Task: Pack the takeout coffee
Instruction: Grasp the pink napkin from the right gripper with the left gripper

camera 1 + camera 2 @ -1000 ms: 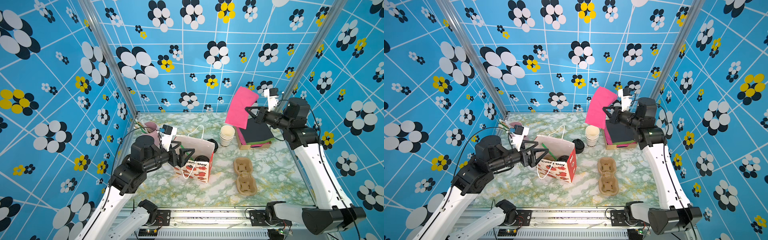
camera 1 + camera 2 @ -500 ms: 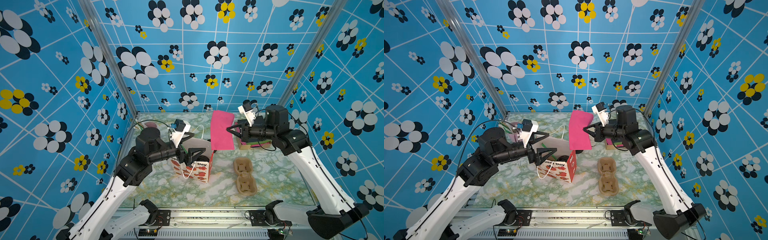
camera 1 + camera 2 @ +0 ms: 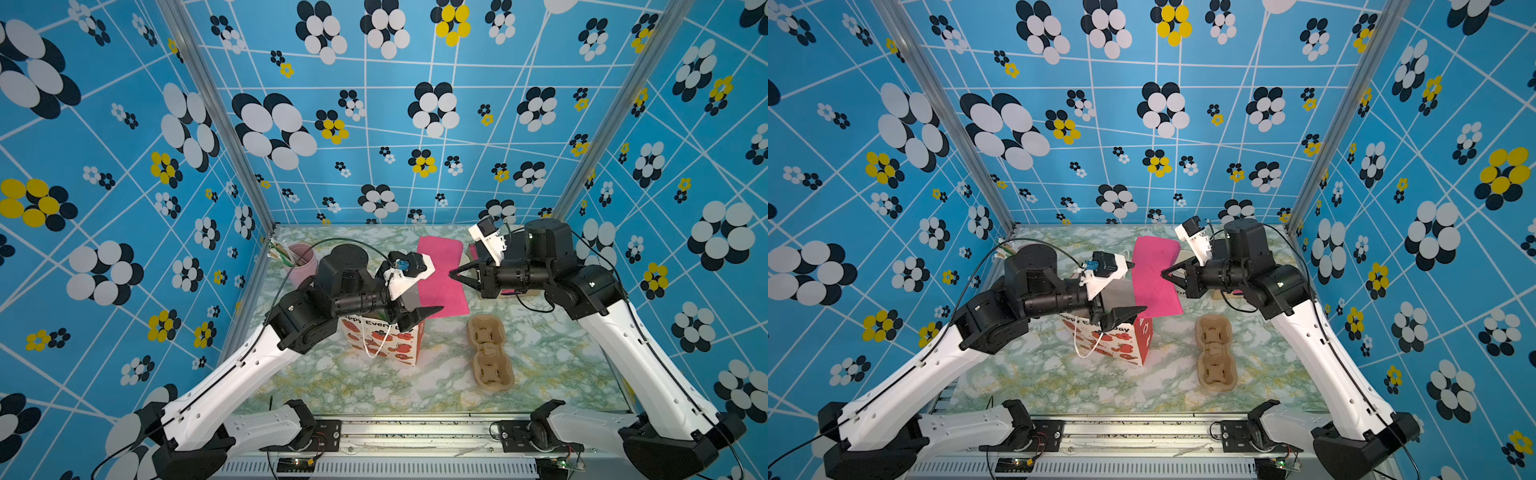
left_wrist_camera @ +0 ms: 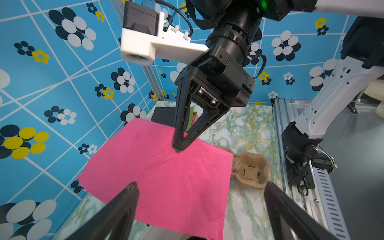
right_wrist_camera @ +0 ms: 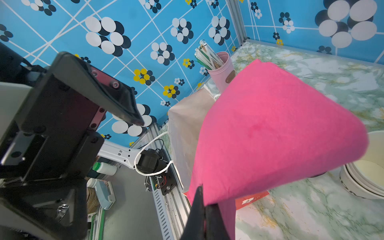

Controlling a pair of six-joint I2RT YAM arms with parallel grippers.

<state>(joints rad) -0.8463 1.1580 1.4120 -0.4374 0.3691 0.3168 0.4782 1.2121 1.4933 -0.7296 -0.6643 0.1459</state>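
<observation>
Nearest, a tan pulp two-cup carrier (image 3: 490, 353) lies beside a red-printed paper bag (image 3: 386, 345); above the bag the left claw (image 4: 200, 186) is spread wide, the right claw (image 3: 451, 274) pinching a pink napkin (image 3: 440, 286) by its edge. Farther back a pink cup (image 3: 301, 262) holds wrapped straws (image 5: 207, 55); the right wrist view best shows stacked lidless white cups (image 5: 361, 182). The lidded takeout coffee is hidden in every view.

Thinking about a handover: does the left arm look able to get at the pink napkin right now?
Probably yes: the left gripper is open, facing the pink napkin hanging from the shut right gripper, with nothing between them.
</observation>
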